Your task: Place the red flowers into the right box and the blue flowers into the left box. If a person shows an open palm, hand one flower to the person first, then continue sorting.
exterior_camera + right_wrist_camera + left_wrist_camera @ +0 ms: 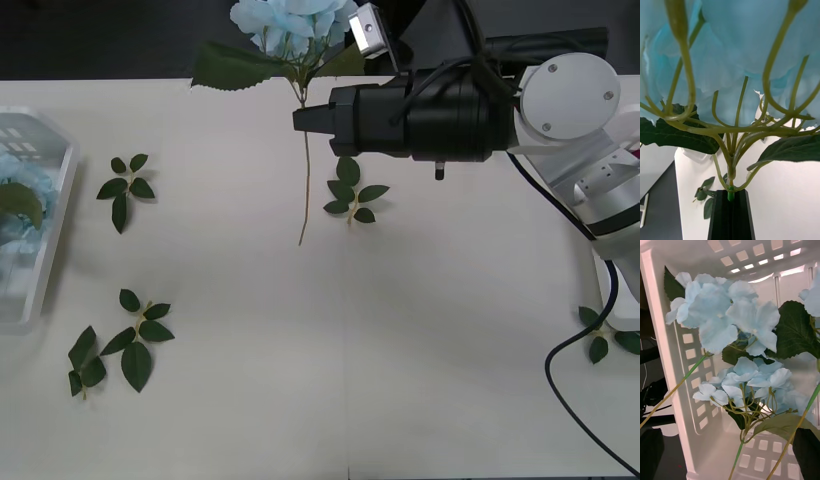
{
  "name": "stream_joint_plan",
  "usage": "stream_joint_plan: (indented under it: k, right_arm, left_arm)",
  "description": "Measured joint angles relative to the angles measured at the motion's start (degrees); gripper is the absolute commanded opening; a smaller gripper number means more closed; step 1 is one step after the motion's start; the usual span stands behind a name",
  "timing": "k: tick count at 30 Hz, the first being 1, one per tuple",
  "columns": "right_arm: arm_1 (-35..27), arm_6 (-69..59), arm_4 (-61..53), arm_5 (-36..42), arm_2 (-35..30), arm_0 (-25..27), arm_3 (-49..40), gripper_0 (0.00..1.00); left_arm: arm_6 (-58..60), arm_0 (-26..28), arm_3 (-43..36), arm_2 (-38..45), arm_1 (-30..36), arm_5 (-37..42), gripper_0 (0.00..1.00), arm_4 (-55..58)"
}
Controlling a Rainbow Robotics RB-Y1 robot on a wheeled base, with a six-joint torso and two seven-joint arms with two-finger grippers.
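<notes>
One blue flower [290, 25] hung at the far middle of the table [330, 380], its stem pinched between the black fingers of the right gripper [300, 118], which reached in from the right with its arm stretched across the far side. The bloom sat past the far edge of the table, a big green leaf [232, 66] stuck out to its left, and the thin stem [305, 190] trailed down toward the near side below the fingers. In the right wrist view the fingers [732, 215] were pressed together on the green stem base, with pale blue petals [752, 41] spreading above them. Several loose leaf sprigs lay on the table: one [126, 187] at the left, a pair [135, 335] nearer on the left, one [352, 195] just beside the hanging stem, and one [607, 335] at the right edge. The left box [45, 250], white and slotted, stood at the left edge of the table. In the left wrist view more blue flowers [733, 326] lay inside it against the slotted wall [688, 363]. The left gripper's fingers [807, 453] sat spread at the two corners of that view, holding nothing.
</notes>
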Motion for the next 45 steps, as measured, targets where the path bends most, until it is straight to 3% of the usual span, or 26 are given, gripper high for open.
stream_joint_plan:
  k: [7, 10, 15, 19, 24, 32, 41, 45]
  right_arm:
    - [0.0, -0.01, -0.25, -1.91, 1.54, -0.01, 0.0, 0.0]
    - [0.0, -0.02, -0.63, -1.92, 1.6, -0.01, 0.0, 0.0]
    - [0.01, -0.05, -0.81, -1.95, 1.65, -0.07, 0.0, 0.0]
    - [0.02, -0.08, -0.87, -1.96, 1.69, -0.08, 0.01, 0.0]
    - [0.02, -0.13, -1.52, -1.96, 1.72, -0.12, 0.01, 0.0]
    - [0.03, -0.23, -2.38, -1.97, 1.73, -0.14, 0.01, 0.0]
    - [0.03, -1.02, -3.02, -1.97, 1.74, -0.14, 0.01, 0.0]
    - [0.03, -1.12, -3.14, -1.97, 1.74, -0.14, 0.01, 0.0]
  left_arm:
    - [-0.02, 0.22, -0.01, 1.23, 0.0, 0.42, 1.0, 9.02]
    - [-0.02, 0.75, -1.63, 4.92, -0.11, 5.57, 1.0, 15.61]
    - [0.86, 4.31, -13.2, 11.92, -2.31, 9.64, 1.0, 24.07]
    - [10.28, 8.78, -23.64, 11.71, -5.48, 2.38, 1.0, 28.66]
    - [28.93, 13.05, -33.05, 5.49, -10.29, -8.53, 1.0, 29.12]
    - [25.7, 14.45, -41.8, -9.58, -16.56, -18.39, 1.0, 29.43]
    - [25.7, 12.86, -43.78, -18.03, -19.96, -20.85, 1.0, 32.99]
    - [25.7, 10.42, -44.04, -21.98, -22.42, -23.11, 1.0, 28.48]
